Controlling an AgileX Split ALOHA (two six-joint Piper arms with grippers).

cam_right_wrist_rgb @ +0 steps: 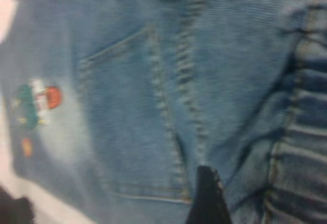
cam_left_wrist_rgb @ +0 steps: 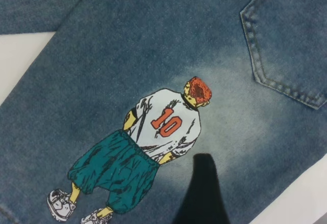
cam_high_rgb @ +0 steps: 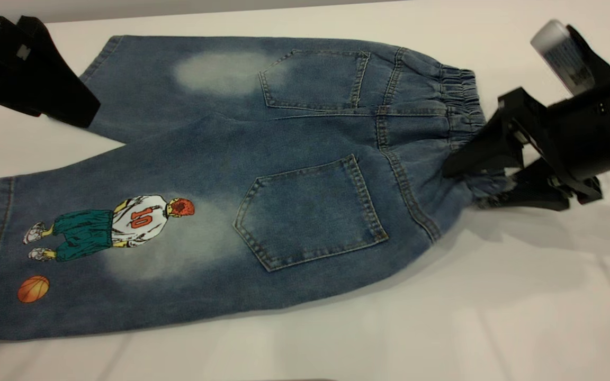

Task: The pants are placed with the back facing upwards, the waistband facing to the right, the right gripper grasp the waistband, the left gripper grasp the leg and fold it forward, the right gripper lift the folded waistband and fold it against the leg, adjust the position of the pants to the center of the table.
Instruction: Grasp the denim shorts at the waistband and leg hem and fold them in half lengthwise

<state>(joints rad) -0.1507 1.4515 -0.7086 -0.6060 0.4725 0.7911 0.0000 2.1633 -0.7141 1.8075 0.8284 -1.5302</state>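
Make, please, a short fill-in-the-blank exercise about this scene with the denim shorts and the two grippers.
1. The right gripper is around the ____ of the pants.
2. The printed player wears the number ____.
3. Below the player's feet is printed an orange ____.
4. The left gripper is at the far leg, and the pants lie on the white ____.

Missing words: waistband; 10; ball; table

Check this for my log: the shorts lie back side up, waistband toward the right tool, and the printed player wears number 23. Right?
Not quite. On the shorts the printed player wears number 10, as the left wrist view shows. The waistband does face the right tool.
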